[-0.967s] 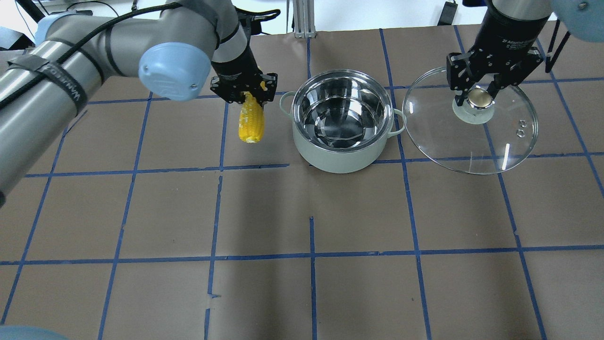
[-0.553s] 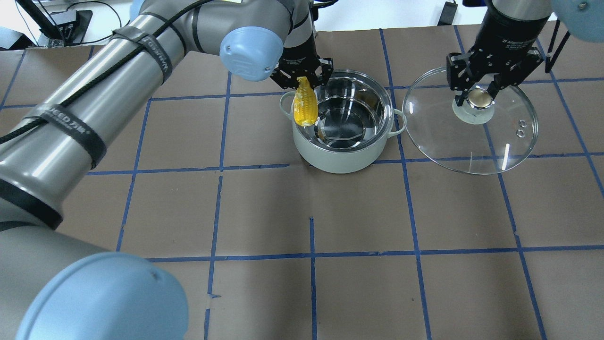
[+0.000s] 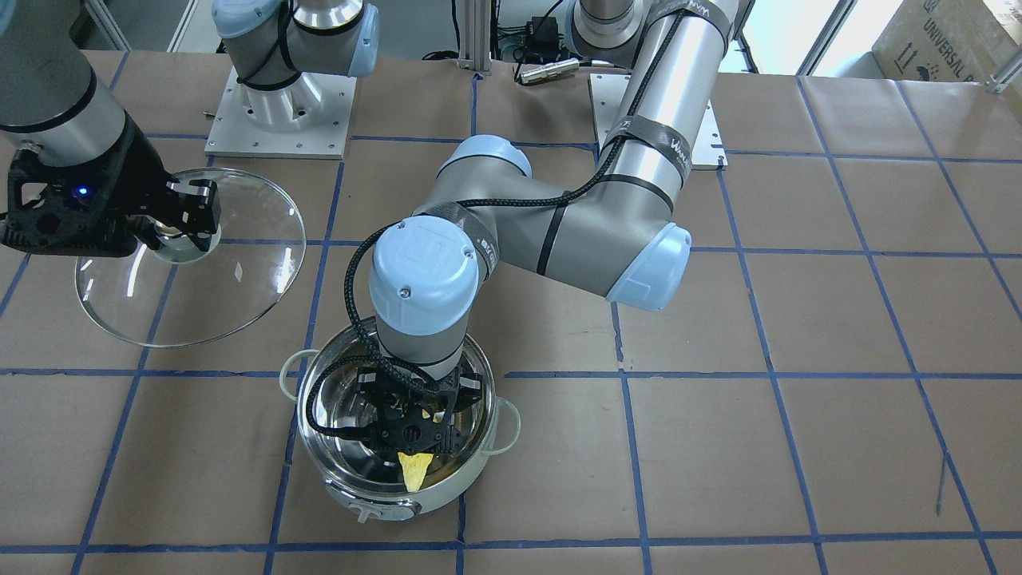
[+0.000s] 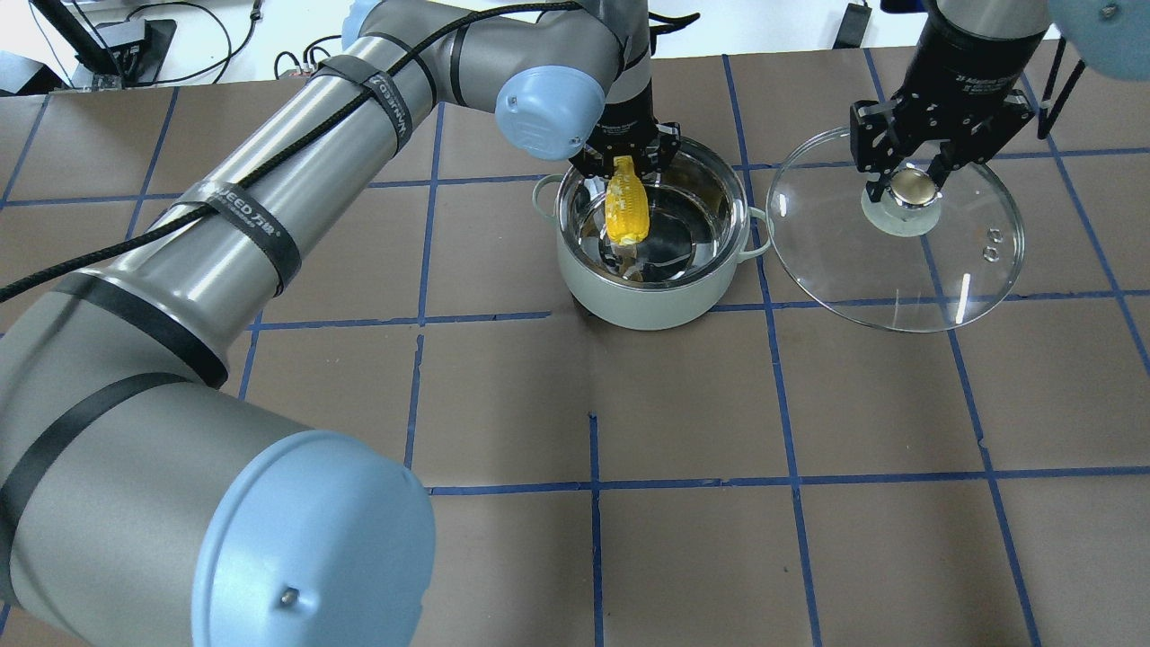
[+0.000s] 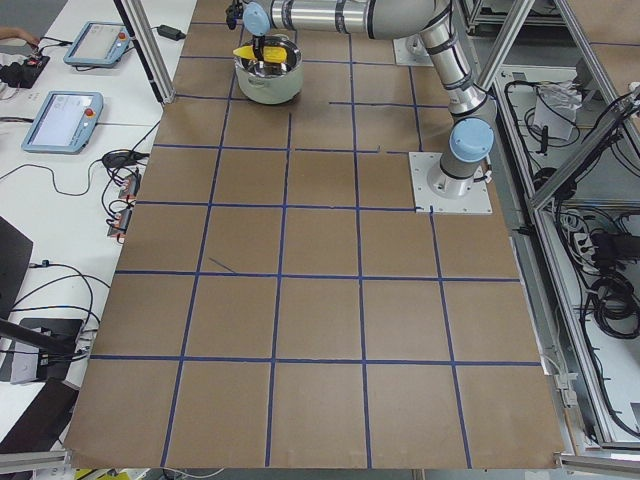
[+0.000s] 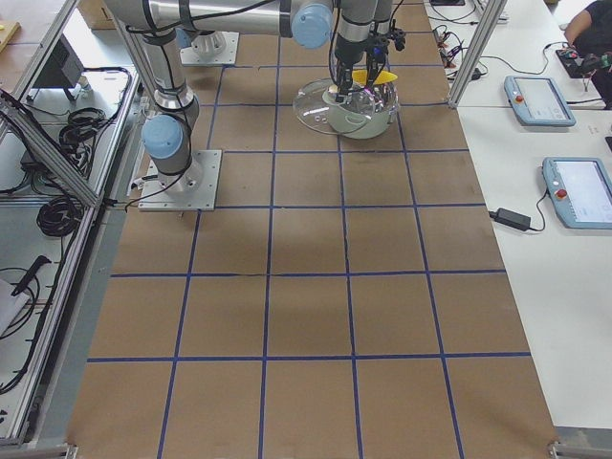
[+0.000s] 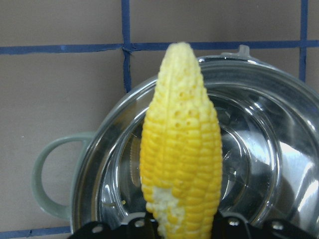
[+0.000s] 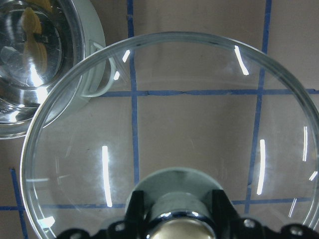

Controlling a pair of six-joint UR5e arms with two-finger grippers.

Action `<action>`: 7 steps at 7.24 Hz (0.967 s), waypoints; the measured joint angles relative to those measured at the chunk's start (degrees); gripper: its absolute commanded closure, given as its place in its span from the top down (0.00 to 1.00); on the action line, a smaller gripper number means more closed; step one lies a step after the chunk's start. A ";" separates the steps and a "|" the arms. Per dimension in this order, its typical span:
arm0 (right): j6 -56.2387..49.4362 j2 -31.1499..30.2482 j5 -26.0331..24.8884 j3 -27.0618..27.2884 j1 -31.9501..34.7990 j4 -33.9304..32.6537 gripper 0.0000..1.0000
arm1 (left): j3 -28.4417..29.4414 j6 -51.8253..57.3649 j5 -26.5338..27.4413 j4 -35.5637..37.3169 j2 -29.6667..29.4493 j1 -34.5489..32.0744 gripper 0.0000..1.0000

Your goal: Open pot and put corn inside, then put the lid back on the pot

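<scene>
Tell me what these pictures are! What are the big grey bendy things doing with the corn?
Those are two robot arms, and each ends in a two-fingered grabber. The left pincer grips a yellow corn by its middle, roughly level over the open pot. The right pincer holds the glass lid by its knob, beside the pot. All this happens on a brown table with blue lines. Two pictures look down from high up, two look along from the table's ends, and two come from little cameras on the wrists.
</scene>
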 measured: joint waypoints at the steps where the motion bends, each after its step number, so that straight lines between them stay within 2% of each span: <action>1: -0.04 0.00 -0.03 0.00 -0.01 0.00 0.24 | -0.10 -0.08 -0.02 -0.02 -0.22 -0.20 1.00; 4: -0.01 0.00 -0.01 0.00 -0.08 0.00 0.24 | 0.20 -0.37 0.07 0.30 -1.30 -0.78 1.00; 7: 0.07 0.00 0.04 -0.04 -0.05 0.00 0.24 | -0.72 0.73 0.07 -4.92 4.20 1.98 1.00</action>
